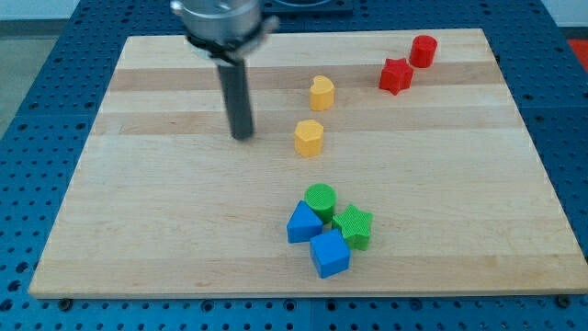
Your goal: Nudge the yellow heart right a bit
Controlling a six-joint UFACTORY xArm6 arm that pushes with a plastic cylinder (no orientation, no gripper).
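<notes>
The yellow heart (pixel 322 92) lies on the wooden board (pixel 165 211), above the board's middle. A second yellow block (pixel 309 137), hexagonal, lies just below it. My tip (pixel 243 136) rests on the board to the left of both yellow blocks, level with the lower one and about a block's width or more away from it. The tip touches no block.
A red star (pixel 396 75) and a red cylinder (pixel 423 51) sit at the view's top right. A cluster near the bottom middle holds a green cylinder (pixel 320 198), a green star (pixel 354 225), a blue triangle (pixel 301 223) and a blue cube (pixel 329 253).
</notes>
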